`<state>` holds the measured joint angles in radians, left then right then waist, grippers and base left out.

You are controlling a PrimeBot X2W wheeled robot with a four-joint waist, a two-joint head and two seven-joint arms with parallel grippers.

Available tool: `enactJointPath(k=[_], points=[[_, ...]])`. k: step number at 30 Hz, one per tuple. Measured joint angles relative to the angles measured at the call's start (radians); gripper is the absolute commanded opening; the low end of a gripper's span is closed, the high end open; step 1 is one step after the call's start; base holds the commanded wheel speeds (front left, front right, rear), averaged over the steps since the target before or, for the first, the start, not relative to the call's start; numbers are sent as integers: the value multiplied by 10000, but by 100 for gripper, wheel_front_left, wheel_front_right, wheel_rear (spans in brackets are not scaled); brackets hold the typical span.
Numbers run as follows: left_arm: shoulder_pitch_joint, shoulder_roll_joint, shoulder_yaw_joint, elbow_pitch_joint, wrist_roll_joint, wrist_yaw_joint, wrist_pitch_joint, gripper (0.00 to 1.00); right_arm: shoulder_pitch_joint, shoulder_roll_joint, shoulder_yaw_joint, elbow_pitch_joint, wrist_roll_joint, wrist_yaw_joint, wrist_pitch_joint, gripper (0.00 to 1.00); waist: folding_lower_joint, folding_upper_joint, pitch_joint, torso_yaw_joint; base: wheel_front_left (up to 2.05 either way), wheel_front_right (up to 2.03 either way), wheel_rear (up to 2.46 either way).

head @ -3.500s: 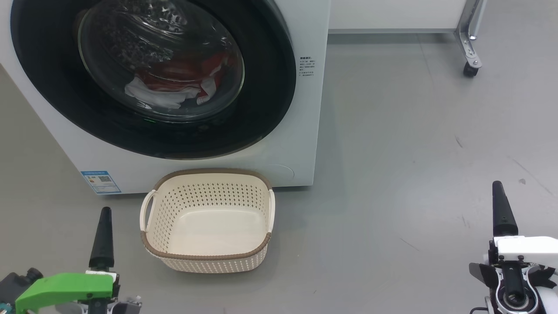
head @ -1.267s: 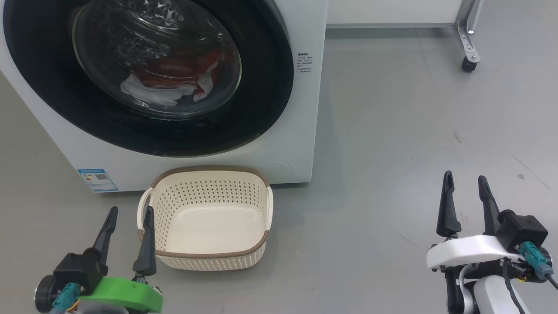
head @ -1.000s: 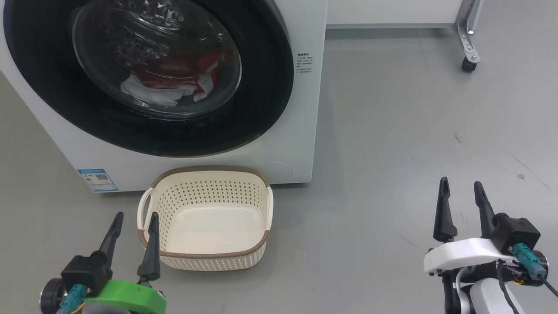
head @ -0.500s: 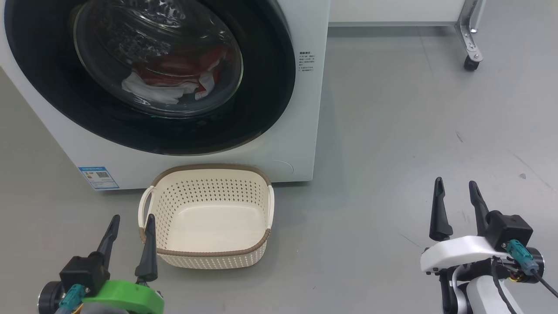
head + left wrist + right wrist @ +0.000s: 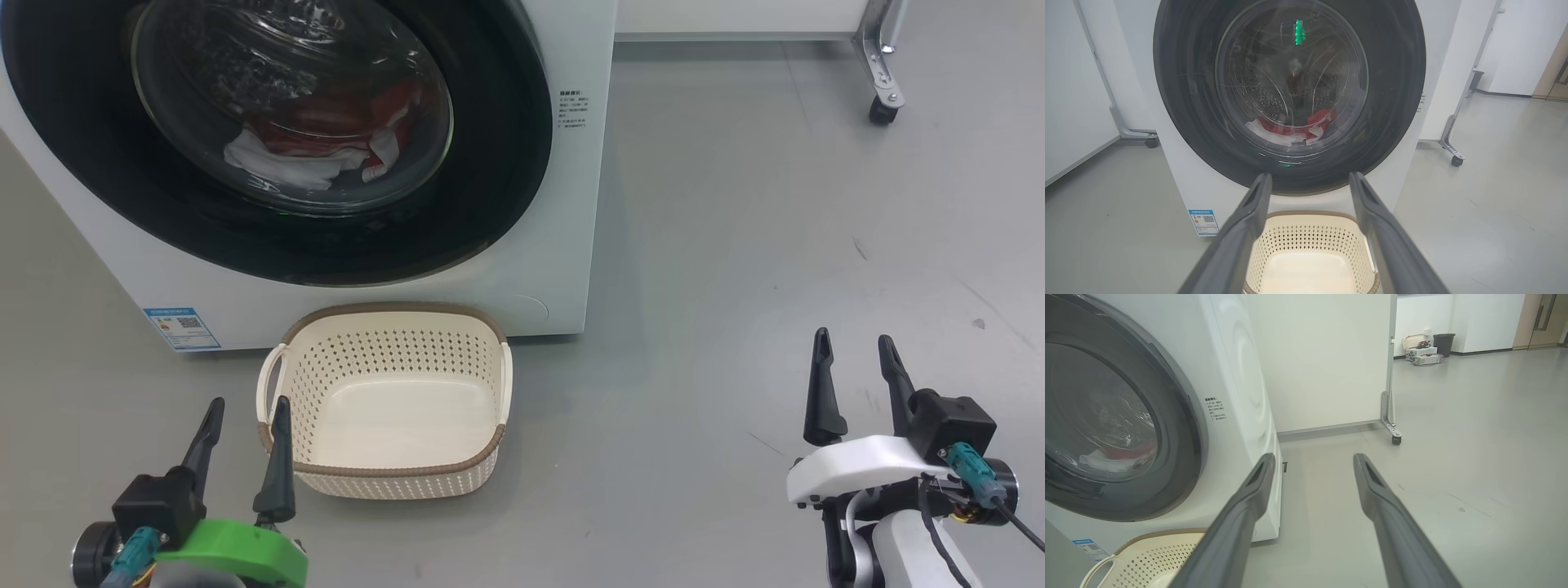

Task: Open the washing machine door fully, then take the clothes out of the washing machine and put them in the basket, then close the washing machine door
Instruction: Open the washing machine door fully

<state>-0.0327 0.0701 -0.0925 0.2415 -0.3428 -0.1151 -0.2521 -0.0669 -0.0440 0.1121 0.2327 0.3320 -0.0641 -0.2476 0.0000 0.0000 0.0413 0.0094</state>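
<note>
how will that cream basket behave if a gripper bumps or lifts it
Probably light: the basket is thin perforated plastic and empty, so a nudge likely slides it across the smooth floor. Its wide, low shape should resist tipping. It looks fairly stiff.

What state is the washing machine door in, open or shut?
Shut. The door sits flush against the washing machine, and the red clothes lie behind its glass.

A grey floor (image 5: 735,245) with faint dark scuffs spreads across the right half of the head view. At upper right, a metal leg (image 5: 875,57) ends in a black caster (image 5: 880,110). In the right wrist view, a white partition panel (image 5: 1327,355) stands at top centre, with a dark bin (image 5: 1443,339) far behind at upper right.
</note>
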Motion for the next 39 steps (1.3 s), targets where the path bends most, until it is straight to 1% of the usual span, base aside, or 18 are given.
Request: enactJointPath(k=[21, 22, 23, 27, 30, 33, 35, 37, 38, 39], points=[[-137, -155, 12, 140, 102, -17, 0, 100, -168, -6, -58, 130, 138, 0, 0, 100, 0, 0, -1, 108, 0, 0, 0], [-147, -157, 8, 146, 102, -17, 0, 100, -168, -6, -59, 132, 138, 2, 0, 95, 0, 0, 23, 128, 0, 0, 0], [-158, -159, 6, 155, 102, -19, 0, 100, -168, -6, -58, 134, 138, 4, 0, 0, 0, 0, 47, 149, 0, 0, 0], [-249, -165, -10, 159, 102, -46, 0, 100, -179, -4, -75, 59, 299, 19, -2, 0, 0, 0, 171, 233, 0, 0, 0], [-294, -173, -65, 155, 104, -46, 0, 100, -339, -4, -198, -25, 706, 207, -2, 0, 0, 0, 304, 305, 0, 0, 0], [-375, -196, -81, 155, 104, -46, 0, 100, -604, -4, -311, -119, 1377, 487, 52, 0, 0, 0, 449, 393, 0, 0, 0], [-473, -198, -117, 157, 105, -48, 0, 100, -768, 4, -441, -176, 2021, 644, 151, 0, 0, 0, 551, 459, 0, 0, 0], [-561, -199, -182, 163, 119, -48, 0, 100, -925, -4, -591, -228, 2790, 767, 255, 0, 0, 0, 641, 542, 0, 0, 0], [-603, -201, -213, 169, 119, -48, 0, 100, -1008, -4, -650, -270, 3248, 884, 334, 0, 0, 0, 684, 585, 0, 0, 0], [-649, -207, -238, 171, 119, -48, 0, 100, -1111, 0, -727, -284, 3697, 913, 382, 0, 0, 0, 729, 631, 0, 0, 0]])
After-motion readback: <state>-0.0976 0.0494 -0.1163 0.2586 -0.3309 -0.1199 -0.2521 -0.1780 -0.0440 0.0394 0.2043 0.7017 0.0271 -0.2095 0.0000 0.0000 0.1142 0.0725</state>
